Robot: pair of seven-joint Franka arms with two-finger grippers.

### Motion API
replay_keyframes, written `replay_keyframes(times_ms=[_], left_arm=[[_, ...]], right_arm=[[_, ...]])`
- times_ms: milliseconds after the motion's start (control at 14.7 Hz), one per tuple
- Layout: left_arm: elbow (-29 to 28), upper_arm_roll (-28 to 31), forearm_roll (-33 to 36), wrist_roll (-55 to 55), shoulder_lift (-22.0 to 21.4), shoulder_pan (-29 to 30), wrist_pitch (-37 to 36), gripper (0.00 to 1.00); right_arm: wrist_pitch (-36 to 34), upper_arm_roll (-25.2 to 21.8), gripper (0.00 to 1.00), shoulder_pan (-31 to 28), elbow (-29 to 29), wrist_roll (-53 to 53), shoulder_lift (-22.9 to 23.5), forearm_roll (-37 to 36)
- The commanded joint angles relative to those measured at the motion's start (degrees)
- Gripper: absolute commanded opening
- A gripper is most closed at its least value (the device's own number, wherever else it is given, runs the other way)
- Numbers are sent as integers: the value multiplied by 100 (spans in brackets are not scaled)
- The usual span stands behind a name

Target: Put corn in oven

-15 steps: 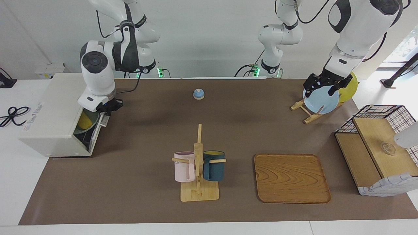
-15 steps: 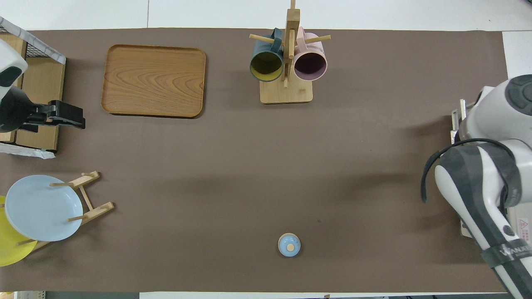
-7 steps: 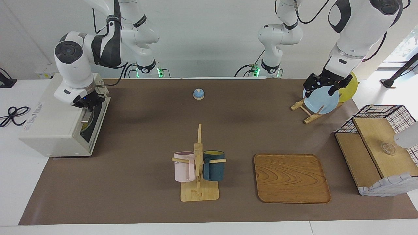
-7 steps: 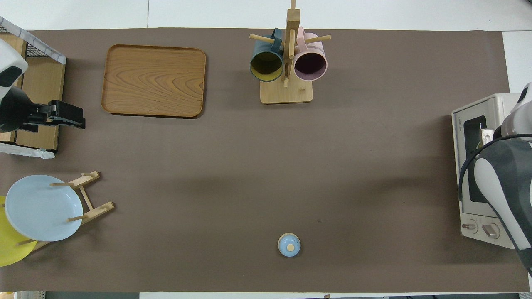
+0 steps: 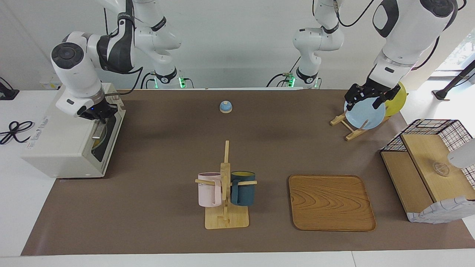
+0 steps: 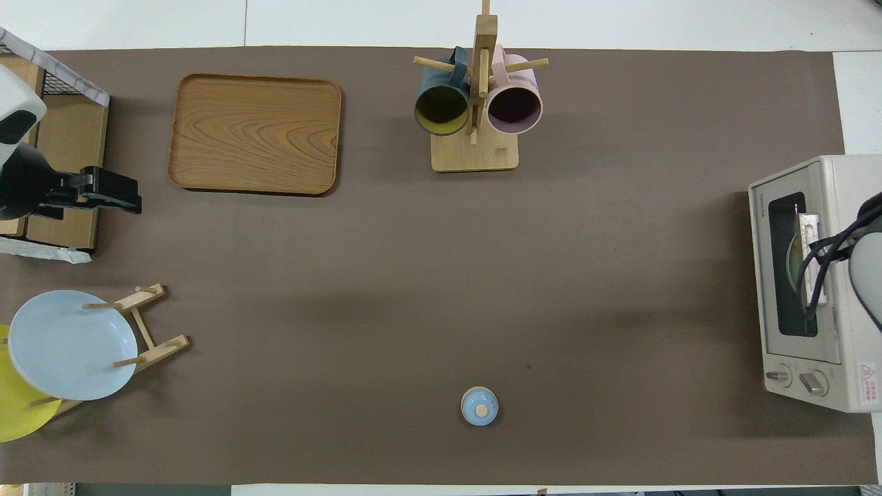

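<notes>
The cream-white oven [image 5: 59,144] stands at the right arm's end of the table, and its dark glass door [image 5: 104,135] is shut. It also shows in the overhead view [image 6: 823,386]. The corn is only a faint yellow patch behind the glass [image 5: 96,140], on a dish. My right gripper [image 5: 98,114] is at the top edge of the door, by the metal bar handle [image 6: 807,265]. My left gripper [image 5: 365,98] waits in the air near the plate rack, and in the overhead view [image 6: 114,194] it is over the edge of the wire-and-wood box.
A mug rack [image 5: 225,185] with a pink and a dark blue mug stands mid-table. A wooden tray [image 5: 331,203] lies beside it. A plate rack holds a blue plate [image 5: 365,115] and a yellow plate [image 5: 397,99]. A small blue bell [image 5: 225,106] sits near the robots. A wire-and-wood box [image 5: 430,174] stands at the left arm's end.
The oven door has swung from open to shut. My right arm has risen from in front of the door opening to above the oven's top front edge. The left arm has not moved.
</notes>
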Motion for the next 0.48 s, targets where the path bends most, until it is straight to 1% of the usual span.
replay_keyframes(times_ms=[0,68,136,204,272,408], left_arm=[[-131,-51,107,2,-133,77,-29,100],[-131,-51,107,2,-133,77,-29,100],[-131,-51,107,2,-133,77,-29,100],[-131,-51,107,2,-133,77,-29,100],[-131,-51,107,2,-133,77,-38,100],[-131,-51,107,10,-133,77,-29,100]], right_arm=[[-450,52,22,-22,429,-177,-9,413],[-503,87,26,-4,482,-185,-9,413],[-704,96,32,-3,561,-185,-9,413],[-853,105,56,5,674,-177,17,431],[-916,140,100,-3,702,-116,35,474],[-890,132,100,-65,737,-106,53,606]])
